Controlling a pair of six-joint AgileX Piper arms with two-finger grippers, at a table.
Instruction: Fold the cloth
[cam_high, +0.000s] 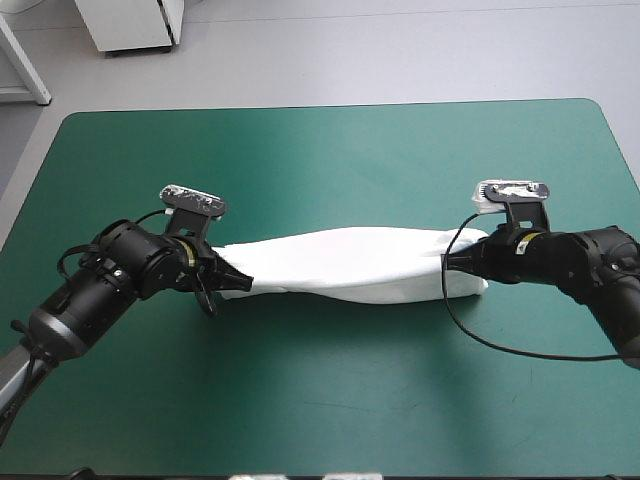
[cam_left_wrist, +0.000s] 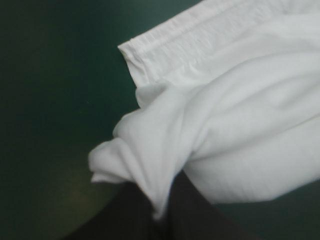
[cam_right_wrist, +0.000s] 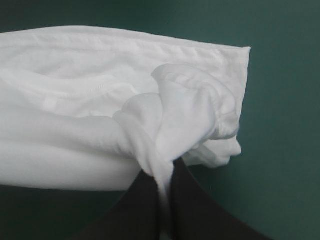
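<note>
Pinching opposite ends of the white T-shirt, my left gripper and right gripper each clamp a bunch of fabric, stretching it into a long band across the teal-green table, apparently to keep it taut for the next fold.

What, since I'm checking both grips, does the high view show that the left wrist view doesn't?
Only the high view: the whole T-shirt spanning as a long band between the left hand and right hand, crossways on the table. Only the left wrist view: the stitched hem at the shirt's end and the bunched fold pinched between the black fingers. Both: the left hand shut on white cloth over the teal-green cover.
</note>
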